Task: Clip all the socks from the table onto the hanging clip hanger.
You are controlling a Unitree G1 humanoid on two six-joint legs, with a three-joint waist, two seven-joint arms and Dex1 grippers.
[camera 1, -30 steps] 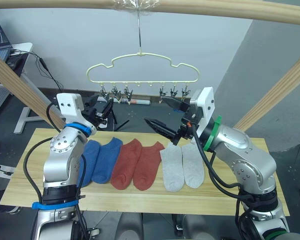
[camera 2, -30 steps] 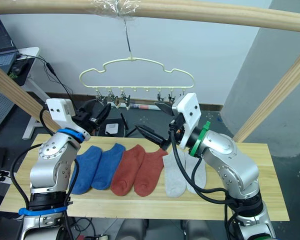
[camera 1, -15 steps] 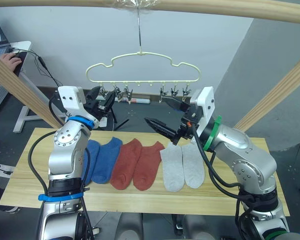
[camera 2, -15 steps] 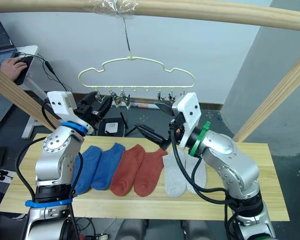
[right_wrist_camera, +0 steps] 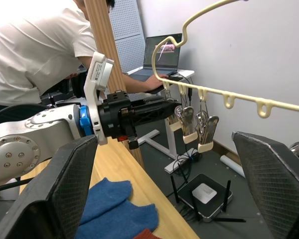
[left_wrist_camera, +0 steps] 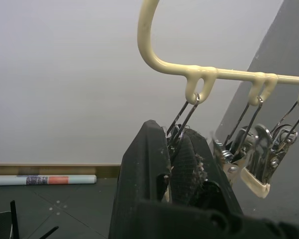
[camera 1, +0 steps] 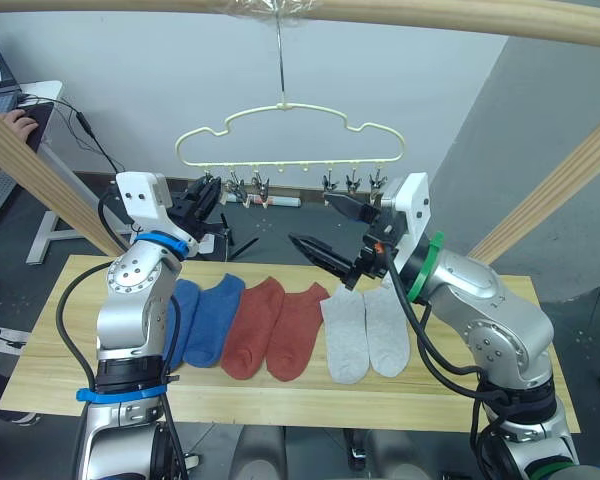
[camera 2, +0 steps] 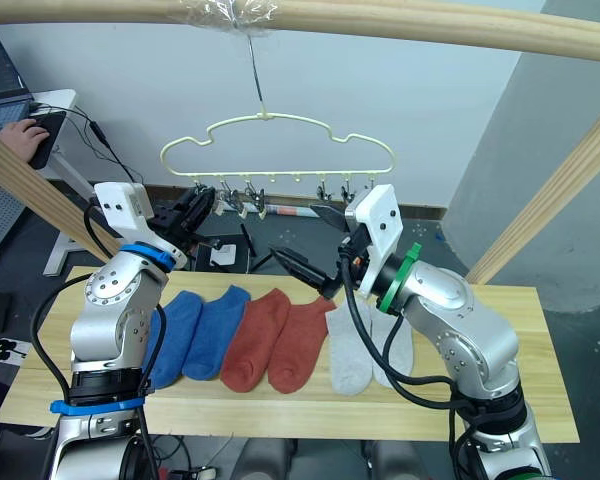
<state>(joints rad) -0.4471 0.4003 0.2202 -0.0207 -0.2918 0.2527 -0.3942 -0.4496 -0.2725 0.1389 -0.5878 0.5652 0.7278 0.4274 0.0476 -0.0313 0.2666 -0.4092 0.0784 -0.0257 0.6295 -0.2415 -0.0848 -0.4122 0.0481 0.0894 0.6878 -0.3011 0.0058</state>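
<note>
While left end effector [camera 1: 206, 195] pinches end clip [left_wrist_camera: 182, 130], right end effector [camera 1: 332, 232] gapes beside hanger [camera 1: 286, 140].

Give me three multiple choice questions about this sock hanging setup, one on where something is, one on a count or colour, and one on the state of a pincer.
1. Where are the rust-red socks?
A. Between the blue and grey pairs on the table
B. Clipped on the clip hanger
C. In the right pincer

2. How many socks lie on the table?
A. Four
B. Six
C. Two

3. What is the left pincer doing?
A. Shut on an end clip of the clip hanger
B. Holding a blue sock
C. Resting open on the table

Answers: 1 A, the red pair lies in the middle of the row. 2 B, two blue, two red and two grey lie there. 3 A, the left wrist view shows its fingers closed around the clip.
</note>
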